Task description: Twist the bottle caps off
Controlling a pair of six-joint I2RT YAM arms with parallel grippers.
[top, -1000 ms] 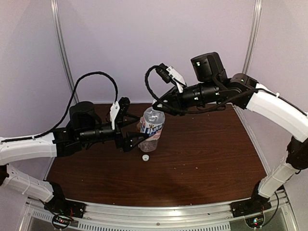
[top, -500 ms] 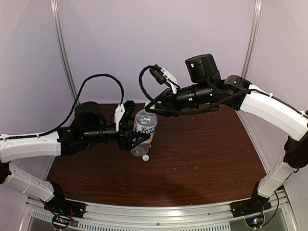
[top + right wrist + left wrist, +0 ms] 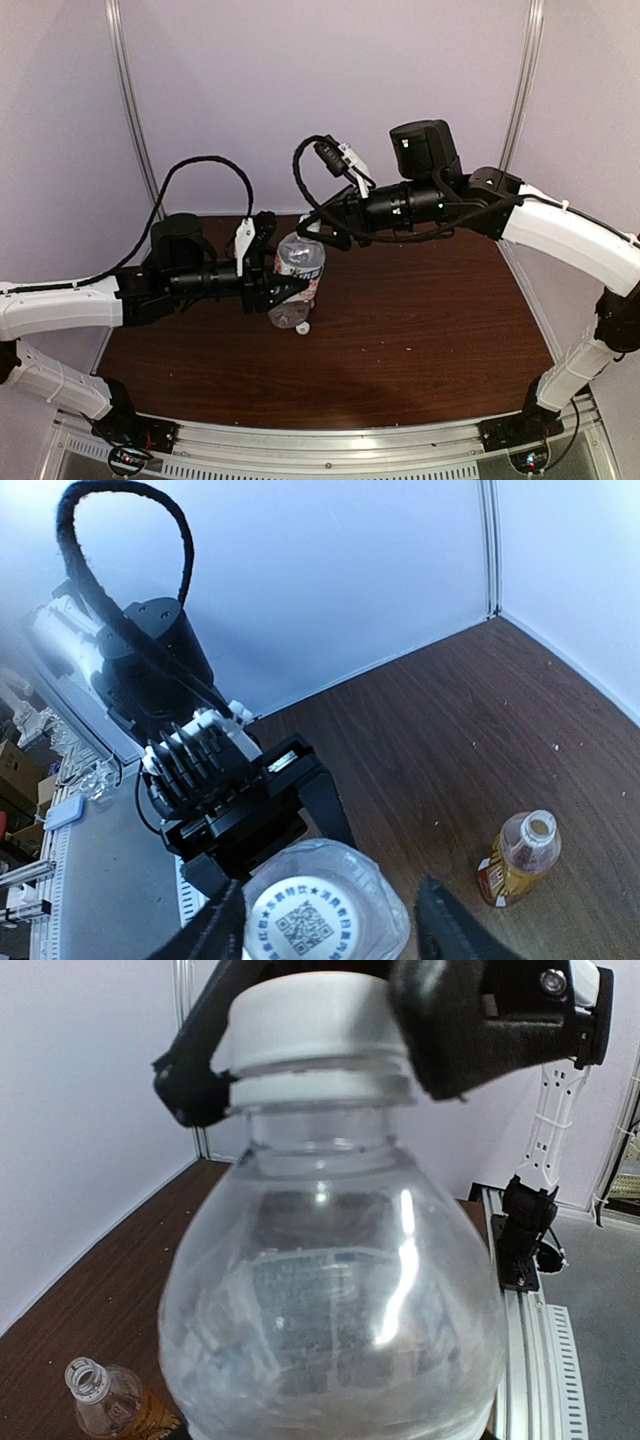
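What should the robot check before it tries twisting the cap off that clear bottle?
1. The left tool hugs the clear bottle on both sides: ok.
2. The right tool straddles the white cap, one finger each side: ok.
3. The right tool is clamped on that cap: not ok, a gap shows beside it.
4. The amber bottle stands apart, neck bare: ok.
5. The loose cap on the table touches the clear bottle's base: cannot tell.

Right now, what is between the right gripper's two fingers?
The white cap of the clear bottle, with the right gripper open around it. The right wrist view shows it from above.
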